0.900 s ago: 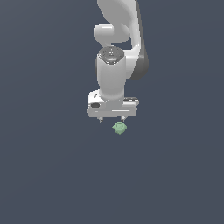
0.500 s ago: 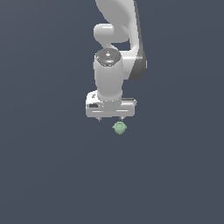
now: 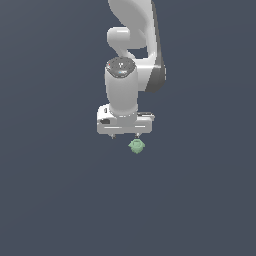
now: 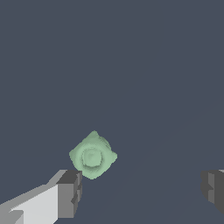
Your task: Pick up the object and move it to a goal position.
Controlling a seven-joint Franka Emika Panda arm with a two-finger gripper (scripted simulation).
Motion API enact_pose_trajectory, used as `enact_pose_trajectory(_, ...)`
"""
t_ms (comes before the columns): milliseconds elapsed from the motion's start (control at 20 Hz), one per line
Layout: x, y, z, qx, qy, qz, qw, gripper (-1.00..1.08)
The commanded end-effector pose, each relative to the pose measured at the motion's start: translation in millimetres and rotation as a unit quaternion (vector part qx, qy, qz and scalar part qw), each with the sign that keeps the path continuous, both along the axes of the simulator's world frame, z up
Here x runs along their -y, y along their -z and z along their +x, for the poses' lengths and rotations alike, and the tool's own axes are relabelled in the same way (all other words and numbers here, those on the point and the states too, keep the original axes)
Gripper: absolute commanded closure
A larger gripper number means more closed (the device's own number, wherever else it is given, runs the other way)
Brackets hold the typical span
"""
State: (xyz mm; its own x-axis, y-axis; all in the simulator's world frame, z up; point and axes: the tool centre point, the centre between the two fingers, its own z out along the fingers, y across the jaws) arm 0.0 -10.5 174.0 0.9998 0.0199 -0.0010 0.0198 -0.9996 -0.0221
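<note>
The object (image 3: 136, 146) is a small pale green knobbly blob lying on the dark grey floor. In the exterior view it shows just below the white gripper (image 3: 125, 135), under its right end. In the wrist view the object (image 4: 92, 155) lies close beside one grey fingertip (image 4: 69, 194), not between the two fingers. The other fingertip (image 4: 213, 189) is far across from it. The gripper (image 4: 141, 192) is wide open and holds nothing.
The plain dark grey floor (image 3: 50, 200) surrounds the arm on all sides. The white arm (image 3: 132, 45) rises above the gripper toward the top of the exterior view. No other objects show.
The gripper has shifted a little toward the exterior view's left and slightly lower. The object has not moved.
</note>
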Motion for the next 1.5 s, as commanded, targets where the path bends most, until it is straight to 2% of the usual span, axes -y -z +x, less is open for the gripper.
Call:
enact_pose_trajectory(0,-1,2,-1,0.0,-0.009,-0.001,1.0,-0.92)
enact_pose_trajectory(350,-9,17,-4,0.0,-0.067,-0.004,0.9977,-0.92)
enact_pose_trajectory(600,-19,33,-9,0.001,-0.135,-0.008,0.9909,-0.92)
enact_pose_trajectory(750,-26,45,-13,0.001,-0.185,-0.009,0.9827,-0.92)
enact_pose_trajectory(1050,-40,65,-21,0.003,-0.275,-0.011,0.9613,-0.92)
enact_pose_trajectory(1250,-47,75,-25,0.003,-0.317,-0.011,0.9482,-0.92)
enact_pose_trajectory(1450,-52,81,-28,0.004,-0.345,-0.01,0.9385,-0.92)
